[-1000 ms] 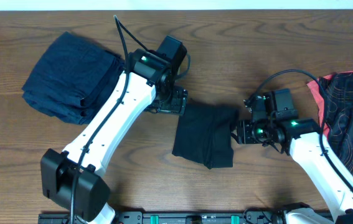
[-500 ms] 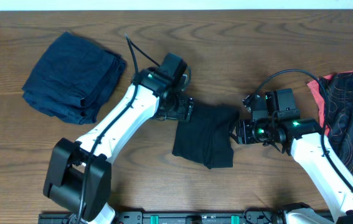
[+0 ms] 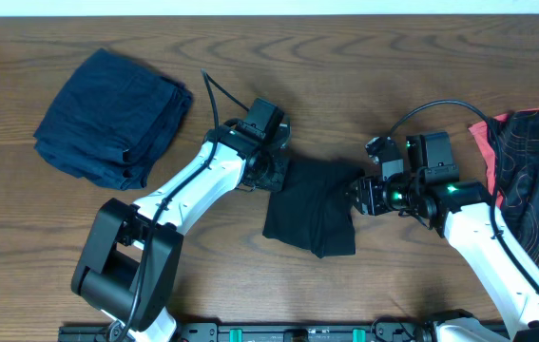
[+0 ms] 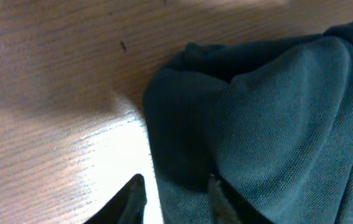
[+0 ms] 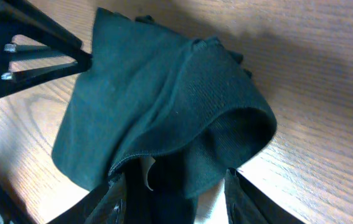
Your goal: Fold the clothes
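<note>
table point(image 3: 374, 76): brown wood with a flowing grain, is carrying three separate garments; its far edge is meeting a pale strip.
navy garment point(image 3: 112, 114): is lying at the far left as a thick folded bundle, well apart from the others.
black garment point(image 3: 312, 204): is lying near the middle, folded into a rough rectangle; its right side is bunching up off the wood.
black-and-coral garment point(image 3: 535, 161): is lying loosely at the right, running out of view, with coral showing along its left border.
</note>
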`<state>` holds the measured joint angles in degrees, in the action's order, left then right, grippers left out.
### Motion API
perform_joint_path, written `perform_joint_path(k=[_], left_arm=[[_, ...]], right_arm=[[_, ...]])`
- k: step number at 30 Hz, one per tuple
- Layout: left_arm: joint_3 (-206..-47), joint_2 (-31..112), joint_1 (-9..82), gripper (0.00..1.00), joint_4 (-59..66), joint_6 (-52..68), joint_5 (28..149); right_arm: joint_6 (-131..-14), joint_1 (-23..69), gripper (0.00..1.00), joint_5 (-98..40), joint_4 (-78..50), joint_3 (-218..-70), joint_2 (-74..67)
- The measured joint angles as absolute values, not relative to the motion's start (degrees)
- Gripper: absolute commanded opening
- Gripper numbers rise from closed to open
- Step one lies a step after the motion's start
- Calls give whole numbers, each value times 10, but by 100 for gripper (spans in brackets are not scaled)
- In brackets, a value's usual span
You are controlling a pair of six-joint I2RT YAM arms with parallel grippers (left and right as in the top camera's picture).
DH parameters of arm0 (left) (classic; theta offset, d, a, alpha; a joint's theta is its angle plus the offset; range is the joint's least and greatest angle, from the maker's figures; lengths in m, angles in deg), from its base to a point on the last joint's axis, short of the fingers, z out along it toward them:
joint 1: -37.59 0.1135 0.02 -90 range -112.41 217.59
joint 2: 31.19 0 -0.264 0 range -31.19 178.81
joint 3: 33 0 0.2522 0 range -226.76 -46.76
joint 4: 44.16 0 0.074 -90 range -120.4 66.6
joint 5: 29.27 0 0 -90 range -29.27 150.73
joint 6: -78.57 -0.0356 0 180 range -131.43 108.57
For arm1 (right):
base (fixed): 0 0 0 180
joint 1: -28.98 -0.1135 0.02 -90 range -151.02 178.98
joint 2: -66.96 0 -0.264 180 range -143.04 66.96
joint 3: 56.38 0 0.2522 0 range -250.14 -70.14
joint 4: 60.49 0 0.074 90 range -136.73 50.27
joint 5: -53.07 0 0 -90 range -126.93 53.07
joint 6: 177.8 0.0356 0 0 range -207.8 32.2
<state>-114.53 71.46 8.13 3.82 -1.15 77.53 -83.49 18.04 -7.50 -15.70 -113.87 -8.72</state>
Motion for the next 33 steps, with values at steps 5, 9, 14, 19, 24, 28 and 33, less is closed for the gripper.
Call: perform_joint_path(k=[5, 9, 14, 19, 24, 28, 33], left_arm=[[-1145, 715, 81, 30, 36, -13, 775], [-1145, 715, 81, 30, 36, -14, 775], [-1145, 715, 81, 30, 37, -14, 775], [-1145, 715, 81, 30, 36, -14, 775], [-1145, 715, 81, 30, 37, -14, 775], [-1145, 715, 81, 26, 36, -14, 775], [-1145, 715, 81, 23, 38, -16, 775]], right_arm=[[-842, 180, 62, -65, -145, -1139, -87], [-861, 185, 66, -64, -131, -1139, -87], [-873, 228, 64, -62, -122, -1139, -87], [-884, 283, 62, -31, -115, -1139, -85], [-890, 284, 63, -5, -113, -1139, -85], [-892, 261, 58, -5, -129, -1134, -90], [-891, 236, 54, -17, -161, -1117, -133]])
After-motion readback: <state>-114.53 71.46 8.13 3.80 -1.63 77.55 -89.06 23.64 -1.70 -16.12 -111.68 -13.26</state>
